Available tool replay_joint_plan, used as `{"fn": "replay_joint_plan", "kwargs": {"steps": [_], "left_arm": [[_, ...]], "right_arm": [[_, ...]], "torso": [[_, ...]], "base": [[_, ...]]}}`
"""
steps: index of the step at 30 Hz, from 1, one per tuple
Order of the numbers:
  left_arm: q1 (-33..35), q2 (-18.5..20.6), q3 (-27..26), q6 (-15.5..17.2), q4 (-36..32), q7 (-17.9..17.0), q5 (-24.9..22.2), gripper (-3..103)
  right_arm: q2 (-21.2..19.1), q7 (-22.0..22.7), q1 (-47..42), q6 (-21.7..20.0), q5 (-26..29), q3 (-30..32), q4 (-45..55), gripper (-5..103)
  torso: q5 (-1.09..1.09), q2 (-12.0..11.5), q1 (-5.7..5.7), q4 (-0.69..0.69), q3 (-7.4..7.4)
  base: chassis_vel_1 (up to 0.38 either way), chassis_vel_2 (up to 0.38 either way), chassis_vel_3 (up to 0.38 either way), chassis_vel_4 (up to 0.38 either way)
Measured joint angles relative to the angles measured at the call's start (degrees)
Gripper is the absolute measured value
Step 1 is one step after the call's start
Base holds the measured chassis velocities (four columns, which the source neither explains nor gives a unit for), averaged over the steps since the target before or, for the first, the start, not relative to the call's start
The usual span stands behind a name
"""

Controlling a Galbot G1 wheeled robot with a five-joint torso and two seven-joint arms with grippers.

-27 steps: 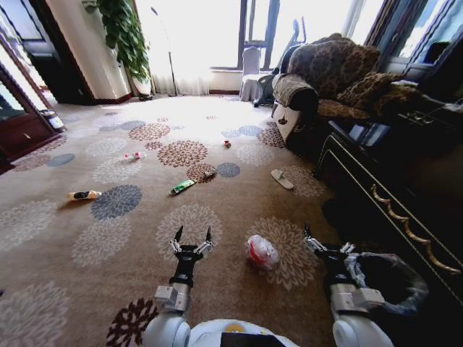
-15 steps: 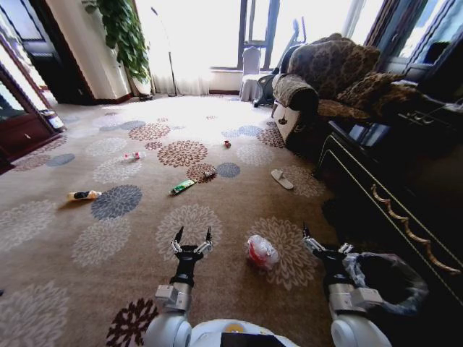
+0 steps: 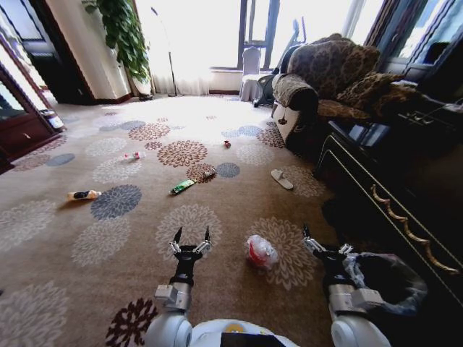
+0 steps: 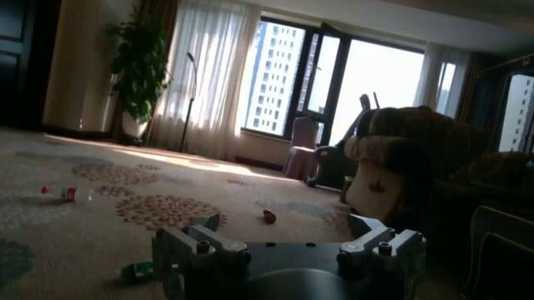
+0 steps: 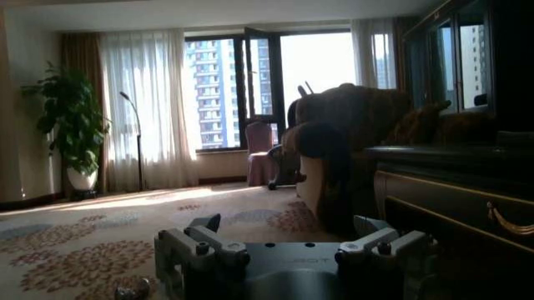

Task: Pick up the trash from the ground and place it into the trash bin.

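1. Against the earlier frames, little differs: both arms stay low over the carpet, litter unmoved.
2. Left claw [image 3: 192,238]: fingers spread apart, empty, hovering left of the white-red plastic wad [image 3: 261,251].
3. Right claw [image 3: 323,246]: fingers spread, empty, just beside the trash bin [image 3: 388,280].
4. Trash bin: black, translucent liner over its rim, on the floor by the dark cabinet [image 3: 391,181].
5. Wad: crumpled, between the claws.
6. Farther off: green wrapper [image 3: 182,186], yellow-black packet [image 3: 84,195], bottle [image 3: 133,155], white slipper [image 3: 281,178], red bit [image 3: 227,144].
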Motion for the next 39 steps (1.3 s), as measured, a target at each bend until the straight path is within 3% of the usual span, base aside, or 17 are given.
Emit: {"fn": "replay_joint_plan", "kwargs": {"steps": [15,23,39], "left_arm": [[-0.53,-0.20,0.02,0.21,1.22,-0.13,-0.90,100],[-0.57,-0.03,-0.15,0.47,1.31,-0.33,-1.38,100],[-0.40,-0.33,0.12,0.91,1.44,-0.35,-1.50,100]], "right_arm": [[0.38,0.00,-0.75,1.44,-0.17,0.27,0.10,100],[0.38,0.00,-1.04,1.58,-0.69,0.25,0.26,100],[0.08,-0.01,-1.16,2.73,-0.34,0.57,-0.69,100]], "torso": [[0.06,0.00,0.00,0.00,0.00],[-0.08,0.00,0.01,0.01,0.00],[0.05,0.02,-0.02,-0.01,-0.02]], "base": [[-0.171,-0.186,0.185,0.172],[-0.028,-0.040,0.038,0.048],[-0.047,-0.191,0.049,0.175]]}}
